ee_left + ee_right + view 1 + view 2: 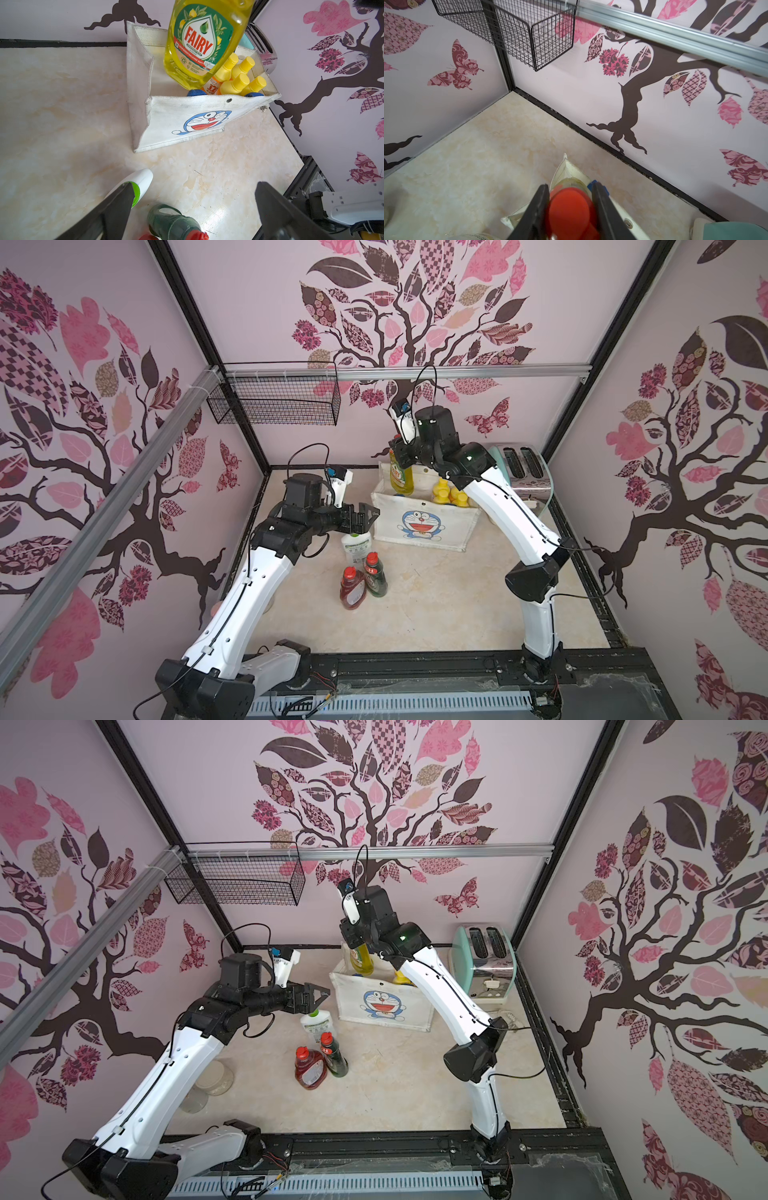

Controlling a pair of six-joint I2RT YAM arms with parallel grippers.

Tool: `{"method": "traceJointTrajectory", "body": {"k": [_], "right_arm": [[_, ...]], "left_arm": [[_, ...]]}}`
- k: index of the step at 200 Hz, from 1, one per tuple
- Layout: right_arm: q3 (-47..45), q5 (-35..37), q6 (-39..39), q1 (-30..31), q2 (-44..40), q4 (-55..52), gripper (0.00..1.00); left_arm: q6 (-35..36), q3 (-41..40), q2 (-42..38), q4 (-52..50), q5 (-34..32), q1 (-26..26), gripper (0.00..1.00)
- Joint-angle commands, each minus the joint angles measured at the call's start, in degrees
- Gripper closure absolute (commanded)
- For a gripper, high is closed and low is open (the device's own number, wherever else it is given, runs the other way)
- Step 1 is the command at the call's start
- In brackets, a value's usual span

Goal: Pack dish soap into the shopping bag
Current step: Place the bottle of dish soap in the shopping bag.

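Surroundings were logged first. A mint-green toaster (pixel 524 467) stood just beside the shopping bag (pixel 419 526), at the back on the robot's right. A black wire basket (pixel 274 405) hung empty on the back wall. Two clear jars (pixel 212 1078) were seen by the left arm's forearm in a top view.

Three bottles were left standing on the marble-look table (pixel 440 614), clustered in front of the bag's left corner: a white bottle with green cap (pixel 354 548), a dark green bottle (pixel 376 576) and a red bottle (pixel 351 591), the last two apparently touching.

The left gripper (pixel 367 519) was held spread wide, empty, above the white bottle and near the bag's left end.

Inside the bag, the end nearer the toaster was taken up by four orange bottles (pixel 239 76) with yellow caps, upright and packed together. The blue handles (pixel 196 92) were folded in against the near wall. The right forearm crossed over that end.

The yellow-green bottle (pixel 204 41) was pinched at its red cap (pixel 569 207) by the right gripper (pixel 571 186) and hung upright over the bag's free left end, just beside the orange bottles. It was a translucent teardrop shape with a green "Fairy" label. Whether its base had passed the rim could not be told.
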Motion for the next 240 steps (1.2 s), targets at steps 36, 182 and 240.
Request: {"method": "traceJointTrajectory", "body": {"k": [36,182,240], "right_arm": [[2.37,-1.73,1.37,-0.48,1.40,7.96,1.00],[-9.60,-0.71,11.91,-1.00,4.68,15.82,1.00],[-15.34,-0.40,16.64,-0.96,4.35,19.96,1.00]], "left_arm": [[1.44,-0.54,1.40,1.24,0.33,0.22,0.03],[2.40,-1.40,1.71,2.13,1.32,0.23,0.03],[2.85,-1.28,1.27,1.53,1.34,0.22,0.03]]}}
